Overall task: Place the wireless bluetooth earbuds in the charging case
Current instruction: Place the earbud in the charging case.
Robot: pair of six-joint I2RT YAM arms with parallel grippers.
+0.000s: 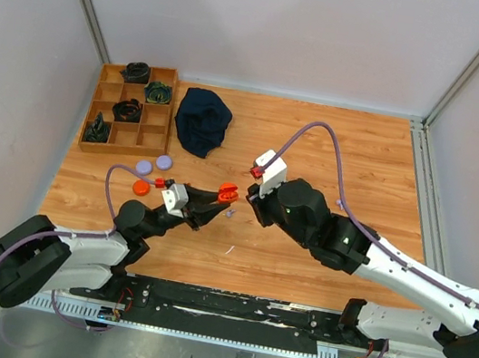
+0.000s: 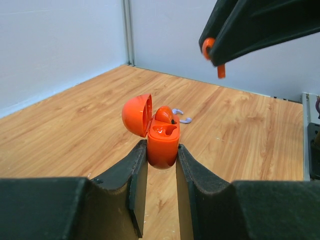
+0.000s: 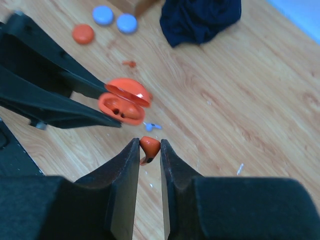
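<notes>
My left gripper (image 2: 161, 152) is closed on the orange charging case (image 2: 162, 137), whose lid stands open. My right gripper (image 3: 149, 150) pinches one orange earbud (image 3: 149, 144) near the case. A small lavender piece (image 3: 153, 126), possibly another earbud, lies on the table (image 1: 335, 158).

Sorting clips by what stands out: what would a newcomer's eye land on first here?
First, the bright orange case, lid flipped open, pinched in the left claw over the middle of the wooden table. Next, the right claw close beside it, gripping a small orange earbud. Behind them, a dark blue cloth lies crumpled next to a wooden tray at the far left.
</notes>
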